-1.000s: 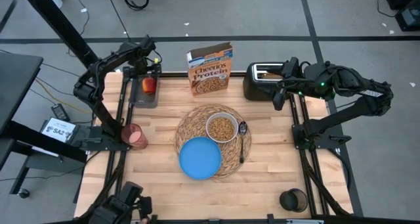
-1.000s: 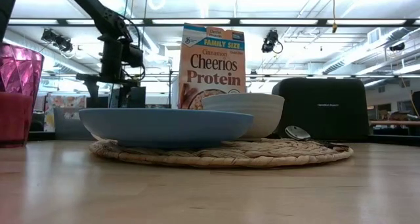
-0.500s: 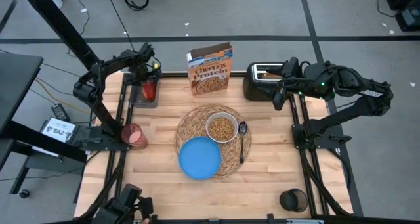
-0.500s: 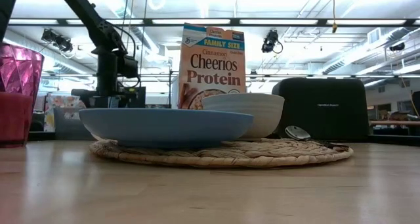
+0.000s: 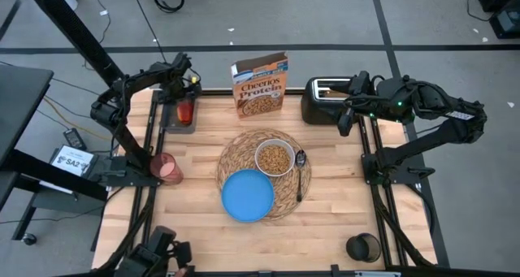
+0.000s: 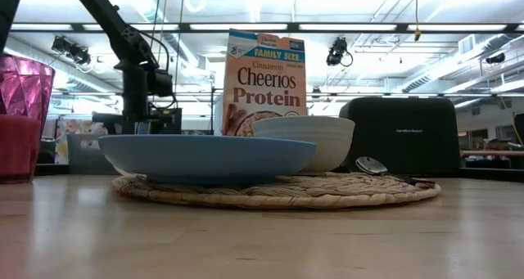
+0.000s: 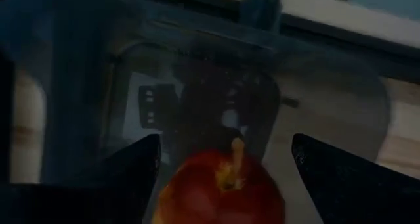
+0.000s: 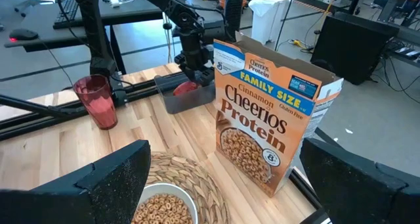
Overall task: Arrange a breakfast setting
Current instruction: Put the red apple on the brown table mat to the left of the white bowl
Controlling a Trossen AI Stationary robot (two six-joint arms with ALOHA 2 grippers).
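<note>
A red apple (image 7: 220,188) lies in a grey tray (image 5: 177,123) at the table's far left. My left gripper (image 7: 225,145) points down over it, open, one finger on either side of the apple and clear of it. A woven placemat (image 5: 280,192) in the middle of the table carries a blue plate (image 5: 247,195), a white bowl (image 5: 275,157) of cereal and a silver spoon (image 5: 300,173). A pink cup (image 5: 166,167) stands upright at the left edge. My right gripper (image 8: 225,152) waits open, high beside the toaster.
An orange Cheerios box (image 5: 260,84) stands upright at the far edge. A black toaster (image 5: 325,101) sits at the far right. A dark round thing (image 5: 363,247) sits at the near right corner. Bare wood lies along the near edge.
My left gripper has come down toward the apple in the grey tray and has tipped a little steeper. Its fingers have stayed open. The apple has kept its place.
</note>
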